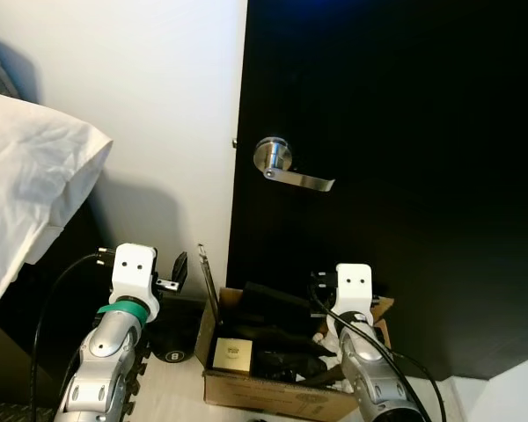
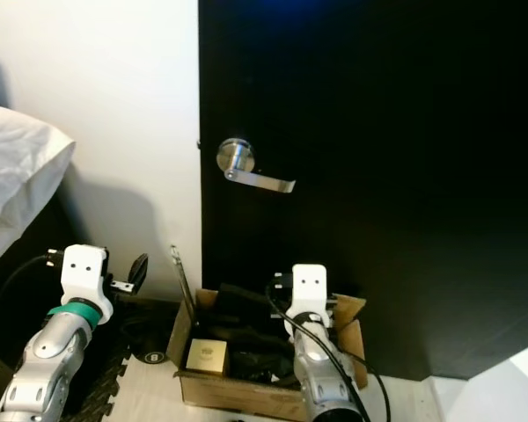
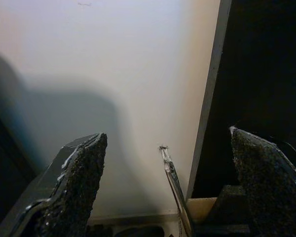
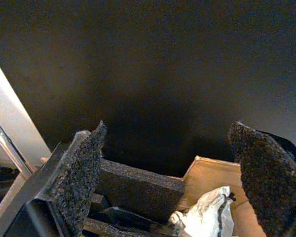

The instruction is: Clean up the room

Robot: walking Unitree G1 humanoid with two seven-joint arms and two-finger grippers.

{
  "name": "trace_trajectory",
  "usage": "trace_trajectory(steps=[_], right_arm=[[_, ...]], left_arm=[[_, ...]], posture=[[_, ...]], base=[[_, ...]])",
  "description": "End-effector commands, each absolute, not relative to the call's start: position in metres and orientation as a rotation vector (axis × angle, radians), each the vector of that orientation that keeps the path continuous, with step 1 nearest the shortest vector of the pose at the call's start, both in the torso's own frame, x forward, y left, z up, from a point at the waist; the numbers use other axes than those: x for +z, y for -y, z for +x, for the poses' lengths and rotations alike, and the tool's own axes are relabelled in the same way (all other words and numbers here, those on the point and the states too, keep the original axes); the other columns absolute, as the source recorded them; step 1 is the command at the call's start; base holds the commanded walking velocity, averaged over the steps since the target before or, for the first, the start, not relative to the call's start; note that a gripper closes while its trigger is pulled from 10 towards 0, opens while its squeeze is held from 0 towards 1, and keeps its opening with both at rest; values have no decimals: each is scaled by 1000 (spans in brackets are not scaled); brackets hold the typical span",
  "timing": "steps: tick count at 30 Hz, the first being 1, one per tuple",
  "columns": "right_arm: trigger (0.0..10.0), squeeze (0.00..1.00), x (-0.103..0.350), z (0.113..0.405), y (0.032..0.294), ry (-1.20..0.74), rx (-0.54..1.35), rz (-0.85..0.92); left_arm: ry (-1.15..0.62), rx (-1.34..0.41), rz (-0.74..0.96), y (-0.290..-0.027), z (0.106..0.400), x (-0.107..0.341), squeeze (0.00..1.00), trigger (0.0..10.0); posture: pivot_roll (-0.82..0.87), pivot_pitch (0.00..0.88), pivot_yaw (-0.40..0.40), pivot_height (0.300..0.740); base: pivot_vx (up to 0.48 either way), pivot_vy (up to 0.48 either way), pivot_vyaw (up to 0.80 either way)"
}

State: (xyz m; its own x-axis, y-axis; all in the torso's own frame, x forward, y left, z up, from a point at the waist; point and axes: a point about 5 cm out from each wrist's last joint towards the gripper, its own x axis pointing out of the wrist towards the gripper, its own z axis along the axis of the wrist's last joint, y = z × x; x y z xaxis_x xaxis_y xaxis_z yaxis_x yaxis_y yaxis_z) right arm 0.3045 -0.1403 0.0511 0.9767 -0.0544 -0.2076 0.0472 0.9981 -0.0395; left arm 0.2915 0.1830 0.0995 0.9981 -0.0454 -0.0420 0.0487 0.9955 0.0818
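Note:
An open cardboard box (image 1: pixel 273 396) stands on the floor against the black door (image 1: pixel 396 176). It holds black foam pieces (image 4: pixel 138 185), a small gold square box (image 1: pixel 231 353) and crumpled white paper (image 4: pixel 202 217). A black 8-ball (image 1: pixel 170 354) lies on the floor left of the box. My left gripper (image 3: pixel 165 138) is open and empty, held up beside the box and facing the white wall. My right gripper (image 4: pixel 168 127) is open and empty above the box, facing the door.
A silver lever handle (image 1: pixel 282 163) sticks out of the door above the box. White bedding (image 1: pixel 26 185) hangs over from the left. A thin upright strip (image 1: pixel 207 277) rises at the box's left edge. Dark foam matting (image 2: pixel 97 391) covers the floor at lower left.

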Motion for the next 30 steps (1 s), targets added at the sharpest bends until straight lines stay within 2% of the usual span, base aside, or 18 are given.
trace_trajectory(steps=[1,30], right_arm=[[10000,0,46,302,143,-232,-60,-30],[10000,0,43,301,142,-244,-76,-2]], left_arm=[[-61,-54,84,-182,290,96,0,10000],[-94,-72,113,-183,291,94,0,10000]], posture=[[118,0,-34,740],[127,0,-20,740]], base=[[-247,0,0],[-9,0,0]])
